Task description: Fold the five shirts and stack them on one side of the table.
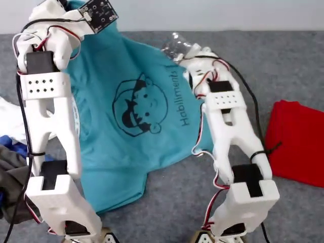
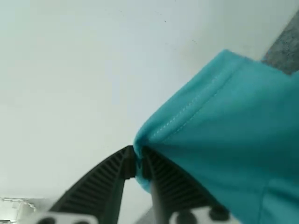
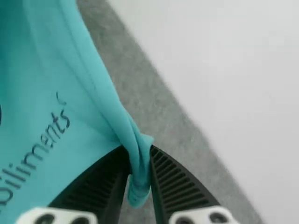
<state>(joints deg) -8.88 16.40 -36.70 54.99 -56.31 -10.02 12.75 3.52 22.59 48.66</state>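
A teal shirt (image 1: pixel 136 126) with a dark cartoon face print hangs lifted over the grey table, held up at its two far corners. My left gripper (image 2: pixel 137 163) is shut on one corner of the teal shirt (image 2: pixel 224 135), high at the back left of the high view (image 1: pixel 76 10). My right gripper (image 3: pixel 138 168) is shut on a bunched edge of the teal shirt (image 3: pixel 56 93), near the back middle (image 1: pixel 177 50). A folded red shirt (image 1: pixel 298 142) lies at the right.
A heap of unfolded clothes (image 1: pixel 12 152), white, blue and dark grey, lies at the left edge. Grey table surface (image 1: pixel 283 66) is bare at the back right and between the arm bases. A pale wall runs behind the table.
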